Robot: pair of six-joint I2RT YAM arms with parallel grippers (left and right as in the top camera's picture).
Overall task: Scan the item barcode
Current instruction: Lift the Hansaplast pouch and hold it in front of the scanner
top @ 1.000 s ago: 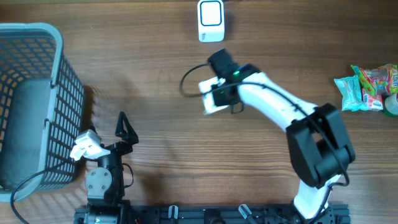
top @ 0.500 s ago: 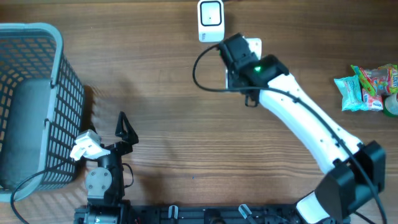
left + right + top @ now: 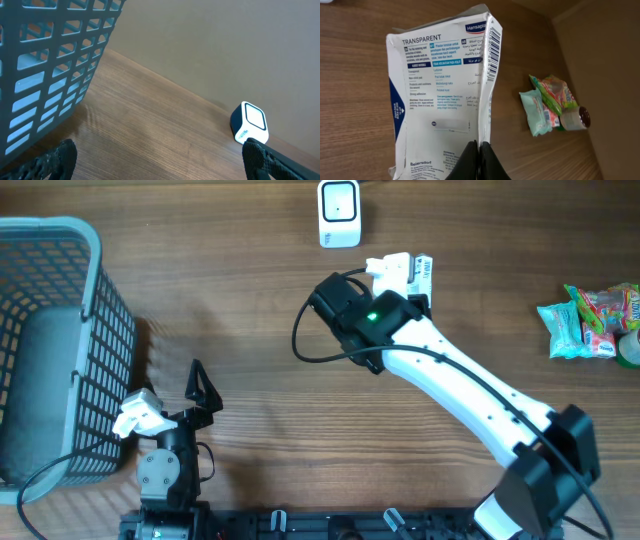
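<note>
From overhead, my right hand is clenched on the plaster packet. It holds the packet above the counter, near the scanner but apart from it and off to one side. My left hand rests released beside the basket, grasping nothing.

From my left wrist, the scanner stands upright at the far edge of the counter. Nothing is in front of its window.

From my right wrist, my fingers pinch the packet's lower edge at its fold. The barcode runs along the upper part of that fold.

So the pick-up is done and the packet is close. I judge that what remains is turning the barcode squarely to the scanner's window. I cannot tell whether a read has registered.
</note>
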